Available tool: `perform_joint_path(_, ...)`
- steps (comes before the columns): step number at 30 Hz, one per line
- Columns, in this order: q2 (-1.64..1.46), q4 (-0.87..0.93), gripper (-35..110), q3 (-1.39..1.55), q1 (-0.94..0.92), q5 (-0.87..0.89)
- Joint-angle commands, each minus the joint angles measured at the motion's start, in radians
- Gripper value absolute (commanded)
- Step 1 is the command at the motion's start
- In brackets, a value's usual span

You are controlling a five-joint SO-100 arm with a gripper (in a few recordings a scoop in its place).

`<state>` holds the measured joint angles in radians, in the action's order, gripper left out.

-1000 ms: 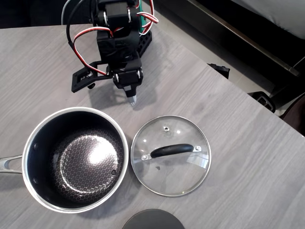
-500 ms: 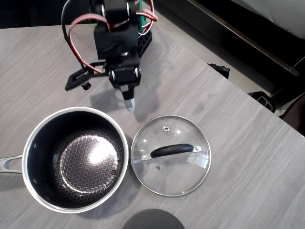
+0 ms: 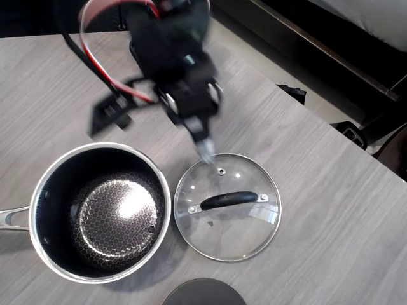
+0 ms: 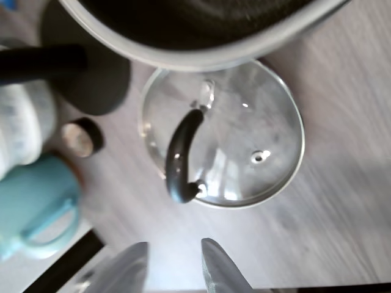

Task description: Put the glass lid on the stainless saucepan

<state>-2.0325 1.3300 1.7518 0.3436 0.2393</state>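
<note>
Overhead, the gripper [image 3: 205, 147] is blurred, its pale tip pointing down over the far rim of the lid [image 3: 227, 206], close to the small steam vent [image 3: 221, 170]. In the wrist view its two pale fingers [image 4: 215, 264] stand apart at the bottom edge with bare table between them, holding nothing; the lid lies just beyond them, not touched. The black arm [image 3: 170, 44] reaches in from the top of the overhead view, with red and black wires [image 3: 95, 70] looping off its left side.

The lid lies flat on the grey wood-grain table [image 3: 318, 210], handle up; its black bar handle [image 3: 227, 200] runs roughly left to right in the overhead view. Just to its left stands the saucepan [image 3: 100, 211], upright and uncovered, its rim almost touching the lid's rim. Its dark honeycomb inside catches a bright glare, and its steel handle [image 3: 11, 218] runs off the left edge.

A dark round disc [image 3: 203, 293] sits at the bottom edge of the overhead view, below the gap between pan and lid. In the wrist view a light blue mug [image 4: 33, 204], a white container [image 4: 21, 125] and a small round cap [image 4: 80, 138] show blurred at the left, beyond the lid.
</note>
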Motion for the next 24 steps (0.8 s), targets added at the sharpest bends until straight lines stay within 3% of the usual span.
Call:
perform_joint_path(1,0.133,0.005,23,-0.087,0.026,0.029)
perform_joint_path(13,0.347,-0.132,23,-0.101,0.060,0.055)
perform_joint_path(24,0.502,-0.129,22,-0.229,0.057,0.055)
